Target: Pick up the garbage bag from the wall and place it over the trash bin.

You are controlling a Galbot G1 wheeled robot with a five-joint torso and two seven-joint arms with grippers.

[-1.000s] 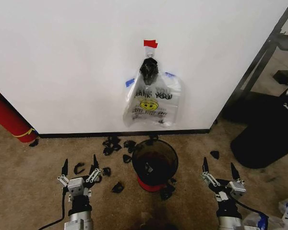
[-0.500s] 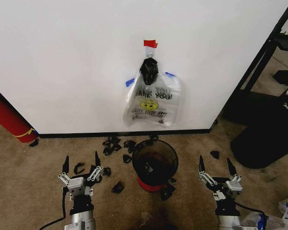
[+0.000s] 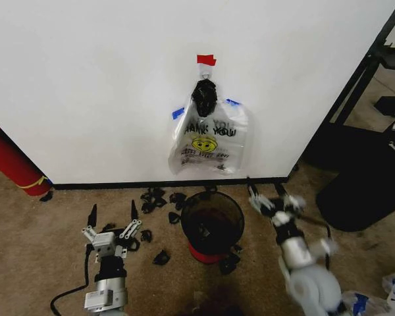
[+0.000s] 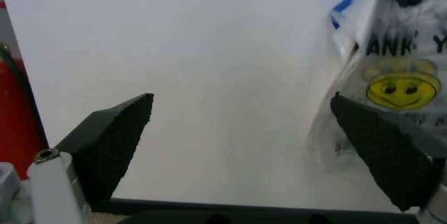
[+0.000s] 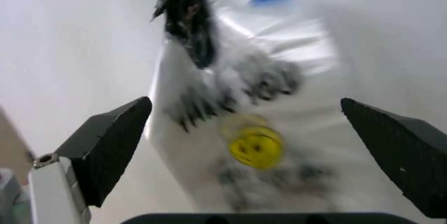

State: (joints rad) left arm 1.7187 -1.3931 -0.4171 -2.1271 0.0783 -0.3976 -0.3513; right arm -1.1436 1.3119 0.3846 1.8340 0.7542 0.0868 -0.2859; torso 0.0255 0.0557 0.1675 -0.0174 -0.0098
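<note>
The garbage bag (image 3: 208, 141), clear with black "THANK YOU" print and a yellow smiley, hangs on the white wall (image 3: 85, 85) under a black knot (image 3: 204, 97) and red tape (image 3: 206, 60). The trash bin (image 3: 212, 222), dark with a red base, stands on the carpet right below it. My right gripper (image 3: 266, 191) is open, raised beside the bin's right rim, below the bag's lower right corner. Its wrist view faces the bag (image 5: 258, 130) between open fingers (image 5: 112, 145). My left gripper (image 3: 112, 214) stands open, well above the carpet left of the bin, with the bag (image 4: 394, 72) off to one side.
A long red cylinder (image 3: 13, 161) leans at the far left. Black scraps (image 3: 159, 197) litter the carpet between the baseboard (image 3: 118, 185) and the bin. A big black bulky object (image 3: 368, 181) and a black frame leg (image 3: 355, 85) stand at the right.
My right gripper has risen and swung left and forward, from well above the carpet to beside the bin's rim near the bag. The left gripper has crept slightly forward.
</note>
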